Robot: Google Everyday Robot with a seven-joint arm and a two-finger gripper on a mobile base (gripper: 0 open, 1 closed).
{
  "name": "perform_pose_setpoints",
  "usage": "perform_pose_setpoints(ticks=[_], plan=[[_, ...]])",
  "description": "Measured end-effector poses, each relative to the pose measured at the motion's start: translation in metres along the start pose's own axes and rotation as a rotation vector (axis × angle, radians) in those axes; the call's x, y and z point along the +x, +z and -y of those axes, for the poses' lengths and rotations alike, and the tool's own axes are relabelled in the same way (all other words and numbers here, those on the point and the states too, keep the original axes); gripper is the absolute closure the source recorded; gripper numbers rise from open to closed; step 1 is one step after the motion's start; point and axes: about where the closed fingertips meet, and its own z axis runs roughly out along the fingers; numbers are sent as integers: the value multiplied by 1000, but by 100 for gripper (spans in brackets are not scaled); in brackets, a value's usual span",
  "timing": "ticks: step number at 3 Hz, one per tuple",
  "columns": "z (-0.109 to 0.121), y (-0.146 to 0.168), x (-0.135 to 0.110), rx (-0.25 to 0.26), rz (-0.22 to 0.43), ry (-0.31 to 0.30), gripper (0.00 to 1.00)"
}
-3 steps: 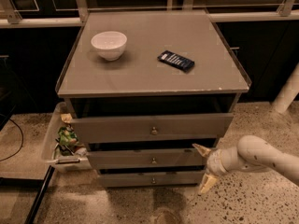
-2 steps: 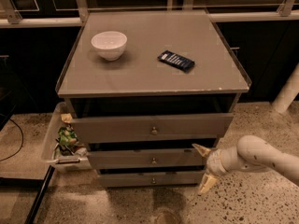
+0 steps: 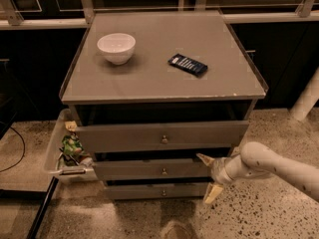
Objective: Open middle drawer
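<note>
A grey cabinet [image 3: 164, 78] has three drawers stacked in its front. The middle drawer [image 3: 149, 170] has a medium-height grey front and a small brass knob [image 3: 164, 172]. A dark gap shows above it. The top drawer [image 3: 159, 136] stands out a little from the cabinet. My gripper [image 3: 208, 176] comes in from the right on a white arm and is open. Its upper finger [image 3: 204, 159] is at the top right corner of the middle drawer's front. Its lower finger [image 3: 212, 192] is by the right end of the bottom drawer [image 3: 149, 191].
A white bowl [image 3: 116, 47] and a dark blue flat packet [image 3: 188, 64] lie on the cabinet top. A white bin [image 3: 54, 153] with snack bags stands at the cabinet's left side. A black cable lies on the floor at left. A white post [image 3: 306, 101] stands at right.
My gripper has edged slightly left towards the middle drawer's right end. The drawers have not moved.
</note>
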Motion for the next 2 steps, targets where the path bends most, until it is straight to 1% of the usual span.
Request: perform_pose_setpoints(ticks=[1, 2], plan=[[12, 21, 2, -10, 13, -19, 0], [24, 30, 4, 1, 8, -39, 0]])
